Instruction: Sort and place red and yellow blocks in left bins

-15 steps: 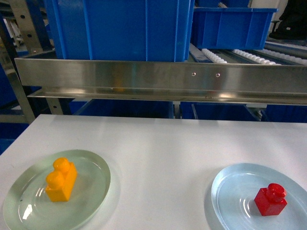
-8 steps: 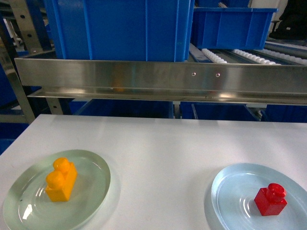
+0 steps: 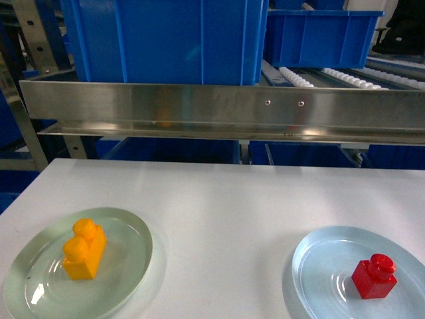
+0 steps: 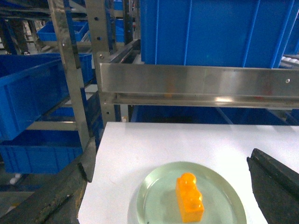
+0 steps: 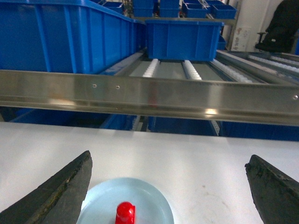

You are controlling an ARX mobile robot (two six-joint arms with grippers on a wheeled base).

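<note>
Both bricks are waiting on their plates, with both arms hanging back above them.

On the left, the yellow block (image 3: 84, 248) is lying on a greenish plate (image 3: 126, 229) on the desk (image 3: 219, 199), the left gripper (image 4: 168, 196) hanging over it with jaws spread wide; the big blue crate (image 3: 166, 40) is sitting behind the steel rail (image 3: 219, 109). On the right, the red block (image 3: 374, 276) is sitting on a bluish plate (image 3: 319, 259) under the right gripper (image 5: 168, 186), jaws likewise released. Likely risks: the smooth plates sliding under a push, bricks skidding from a pinch, or an arm clipping the rail while lifting toward the crate.
</note>
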